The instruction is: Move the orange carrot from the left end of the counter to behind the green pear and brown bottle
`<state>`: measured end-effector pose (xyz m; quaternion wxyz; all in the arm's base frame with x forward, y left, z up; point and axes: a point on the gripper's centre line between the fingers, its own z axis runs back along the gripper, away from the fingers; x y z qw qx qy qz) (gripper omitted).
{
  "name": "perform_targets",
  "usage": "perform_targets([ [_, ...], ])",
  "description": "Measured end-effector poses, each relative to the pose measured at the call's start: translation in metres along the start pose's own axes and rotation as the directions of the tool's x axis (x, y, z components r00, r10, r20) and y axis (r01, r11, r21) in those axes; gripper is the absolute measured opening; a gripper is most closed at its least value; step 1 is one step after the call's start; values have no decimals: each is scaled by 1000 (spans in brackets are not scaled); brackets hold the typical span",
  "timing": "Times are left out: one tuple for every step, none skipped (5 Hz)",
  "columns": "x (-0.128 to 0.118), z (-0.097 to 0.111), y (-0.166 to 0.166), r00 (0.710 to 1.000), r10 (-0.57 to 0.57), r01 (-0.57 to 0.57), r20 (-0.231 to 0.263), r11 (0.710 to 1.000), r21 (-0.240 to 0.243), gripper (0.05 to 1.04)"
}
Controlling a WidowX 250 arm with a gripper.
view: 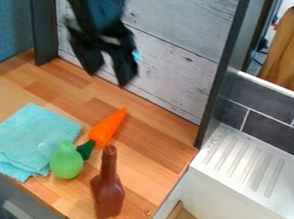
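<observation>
Up front, a brown bottle (107,192) is resting on the wooden surface (143,189), with a green pear (66,162) and a folded turquoise cloth (23,139) to its left. Just behind, an orange carrot (106,127) is lying, green end by the pear; farther back, the black gripper (108,76) is hanging, fingers spread and empty.

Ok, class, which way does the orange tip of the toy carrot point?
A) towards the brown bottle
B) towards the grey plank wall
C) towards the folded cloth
B: the carrot has its orange tip towards the grey plank wall, its green end beside the green pear.
</observation>
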<state>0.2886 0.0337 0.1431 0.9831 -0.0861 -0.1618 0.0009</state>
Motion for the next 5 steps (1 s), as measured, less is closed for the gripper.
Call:
perform_targets([
  [-10,50,-5,997,-80,79,11,997,15,1003],
  [-27,83,-9,979,-188,192,-76,980,46,1003],
  [-48,98,-17,961,-262,268,-92,961,65,1003],
  [-60,80,-29,926,-338,354,-167,933,70,1003],
  [-63,41,-33,897,-359,392,-256,916,90,1003],
])
